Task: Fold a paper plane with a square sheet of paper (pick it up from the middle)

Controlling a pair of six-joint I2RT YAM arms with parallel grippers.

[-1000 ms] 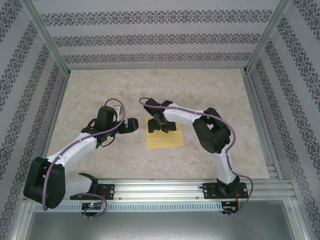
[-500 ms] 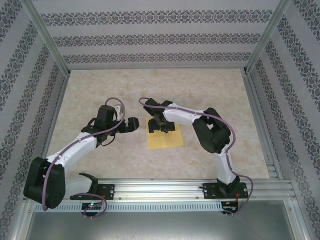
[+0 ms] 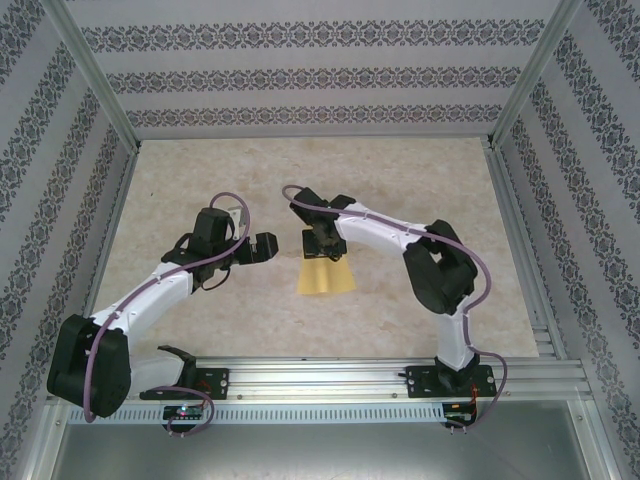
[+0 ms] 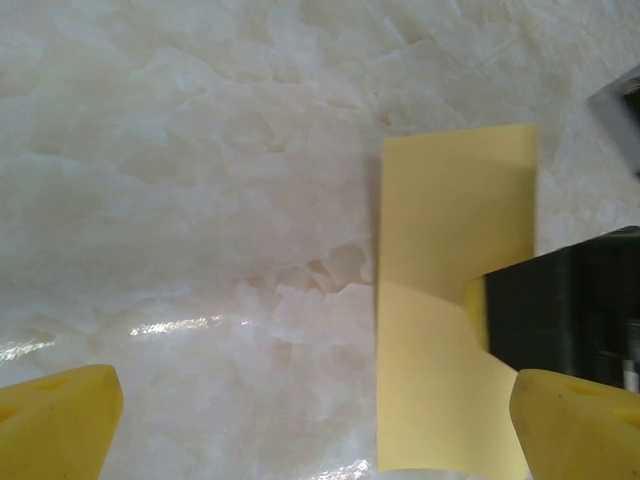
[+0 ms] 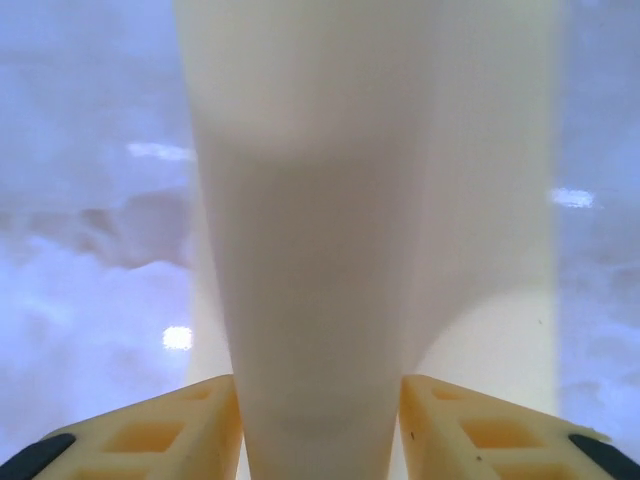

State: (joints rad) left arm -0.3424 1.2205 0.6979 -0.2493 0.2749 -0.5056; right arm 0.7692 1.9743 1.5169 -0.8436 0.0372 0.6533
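Yellow square sheet of thin paper (image 3: 325,277) sits mid-way across the pale marbled surface (image 3: 200,180) and is bowed into a hump at its middle, where the right end effector (image 5: 320,425) is closed on it. The left end effector (image 3: 262,248) is held wide open and empty just beside it. If the hump is squeezed unevenly, a crooked crease may be set, or the sheet may slip free.

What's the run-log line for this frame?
right gripper: pinching yellow sheet, paper humped between fingers | left gripper: open, left of sheet, no contact | sheet near edge: on table
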